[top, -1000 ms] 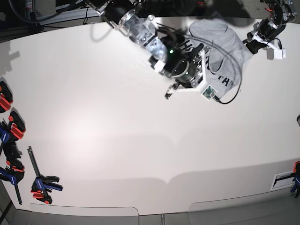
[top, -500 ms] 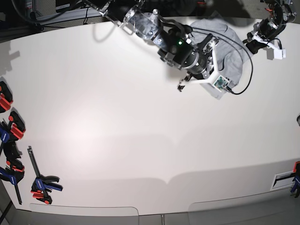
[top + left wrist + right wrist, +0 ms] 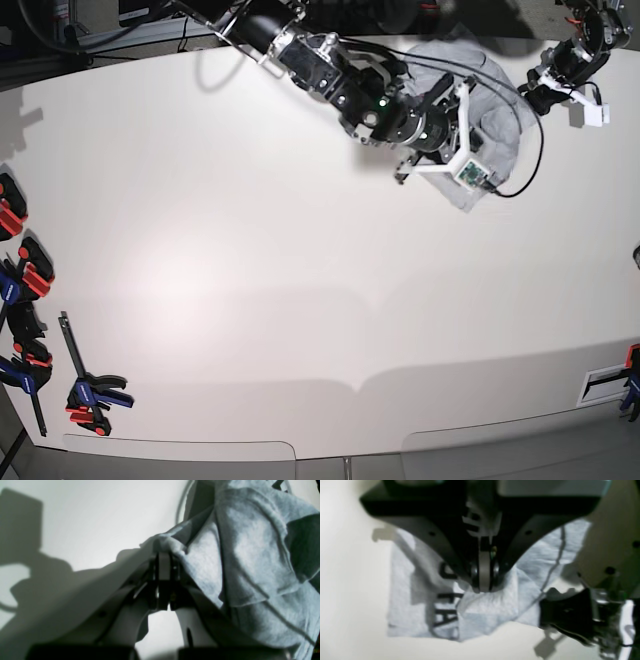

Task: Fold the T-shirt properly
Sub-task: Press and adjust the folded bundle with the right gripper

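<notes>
The left end effector (image 3: 163, 580) pinches a corner of the crumpled T-shirt (image 3: 247, 547) on the bench (image 3: 250, 300), the right one (image 3: 484, 585) is pressed together over its middle, so spreading it flat likely comes next, before folding.

Count one T-shirt (image 3: 465, 195), lying on one surface (image 3: 220, 280). Add two arms, one left (image 3: 592, 42) and one right (image 3: 335, 85), with one claw (image 3: 484, 590) on each. Find one clamp (image 3: 90, 385) standing apart at lower left, beside several overlapping others (image 3: 28, 275), too crowded to number.
</notes>
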